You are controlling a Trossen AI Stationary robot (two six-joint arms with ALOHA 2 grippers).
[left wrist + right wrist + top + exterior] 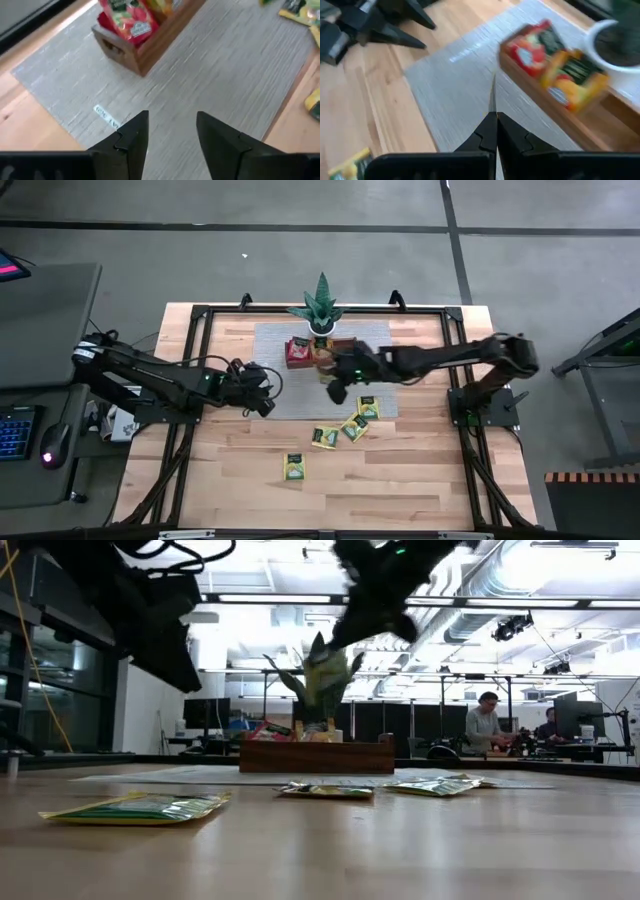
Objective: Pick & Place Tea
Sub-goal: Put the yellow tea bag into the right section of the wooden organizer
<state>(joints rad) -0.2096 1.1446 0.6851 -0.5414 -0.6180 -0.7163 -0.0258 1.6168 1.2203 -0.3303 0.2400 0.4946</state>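
The tea lies partly on the table: several green-yellow packets [354, 426] on the wood and on the edge of the grey mat [290, 405], and one nearer the front [293, 467]. Red packets [127, 22] and orange ones [570, 80] stand on edge in the brown wooden tray [345, 348]. My left gripper [172, 125] hangs open over the mat, left of the tray, with nothing between its fingers. My right gripper [495, 125] hovers shut above the mat just in front of the tray, and it holds a green-yellow tea packet.
A spiky green potted plant [322, 310] stands right behind the tray. A black frame [200, 315] runs round the table. In the low view, people sit at desks [485, 725] in the room beyond. Bare wood lies toward the table's near edge [400, 490].
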